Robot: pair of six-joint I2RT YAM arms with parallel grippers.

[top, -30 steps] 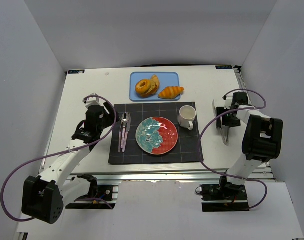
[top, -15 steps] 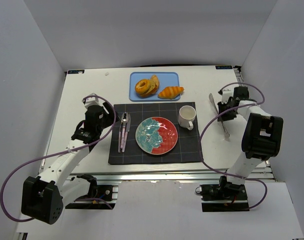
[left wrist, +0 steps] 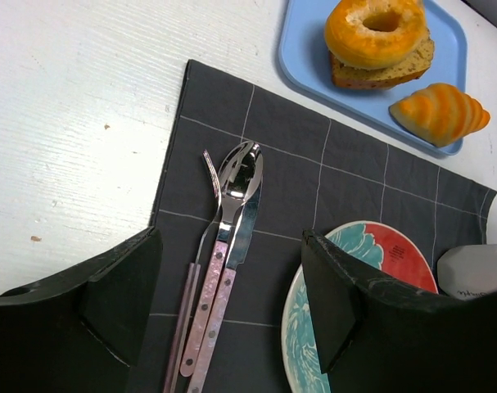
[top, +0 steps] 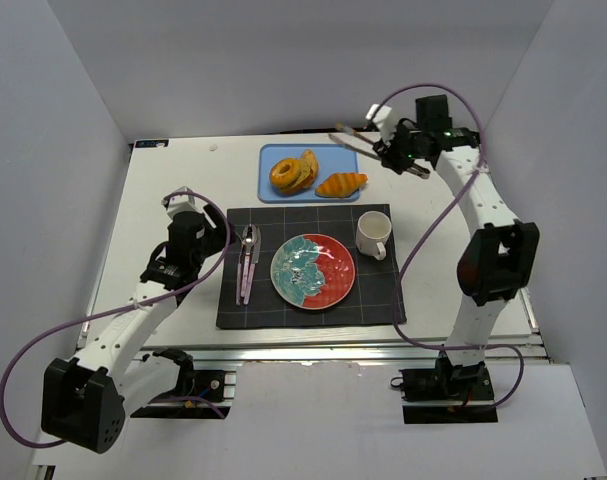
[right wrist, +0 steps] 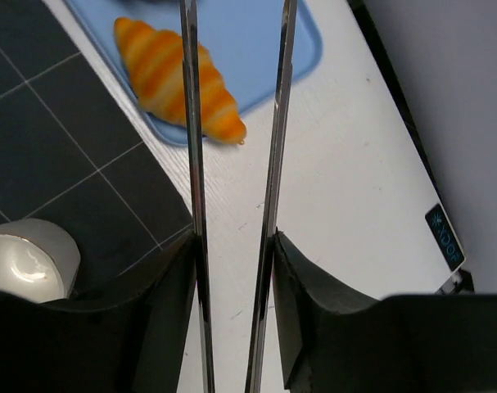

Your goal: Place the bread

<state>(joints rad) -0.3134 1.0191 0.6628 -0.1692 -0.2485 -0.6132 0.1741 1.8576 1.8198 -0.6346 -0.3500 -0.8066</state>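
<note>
White desk (top: 173, 180) seen from above, with grey walls on three sides. A blue tray (top: 333, 158) sits by the far edge. It holds a bagel (top: 291, 172) and, at its near right corner, a croissant (top: 341, 184). Just nearer lies a dark mat (top: 373, 290) with cutlery (top: 246, 262), a plate (top: 313, 270) and a mug (top: 373, 235). Bare desk lies open to the left and right of the mat. The right arm (top: 483, 210) reaches up over the far right, holding tongs (top: 368, 145) in the air near the tray's right end. The left arm (top: 133, 310) hangs over the mat's left edge.

Left wrist view: the left fingers (left wrist: 117, 295) stand wide apart and empty above the cutlery.

Right wrist view: the right fingers (right wrist: 150, 311) clamp the tongs. The two blades stand apart, and one crosses the croissant, whose tip lies at the tray's rim.
</note>
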